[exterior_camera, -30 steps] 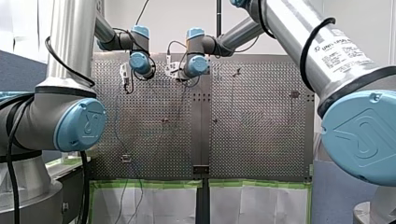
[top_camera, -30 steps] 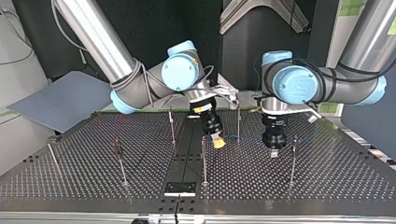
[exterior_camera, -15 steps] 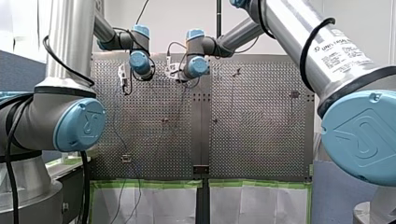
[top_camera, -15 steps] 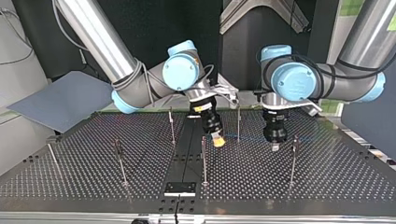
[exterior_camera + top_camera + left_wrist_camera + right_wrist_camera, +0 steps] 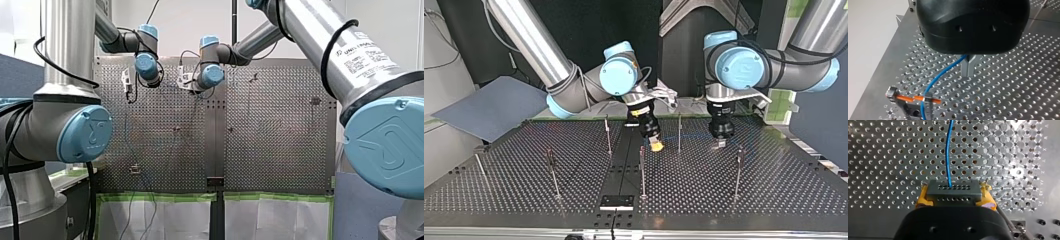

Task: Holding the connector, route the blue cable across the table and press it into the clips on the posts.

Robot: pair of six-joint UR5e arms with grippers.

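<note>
- While the right claw (image 5: 954,195) pinches the connector (image 5: 953,188), the blue cable (image 5: 948,152) leads ahead over the bench (image 5: 885,157) — end kept controlled.
- The left claw (image 5: 968,65) is pressed together on the cable — likely steering its run.

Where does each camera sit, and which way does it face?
Front view: behind and above the arms, looking over the perforated table; my left arm and my right arm frame it.
Top view: across the table, facing the arms; my right gripper shows left of my left gripper.
Left wrist view: on my left wrist, looking along that gripper, shut on the blue cable.
Right wrist view: on my right wrist, looking along that gripper, shut on the connector.
Shared: both wrist views show the blue cable.
</note>
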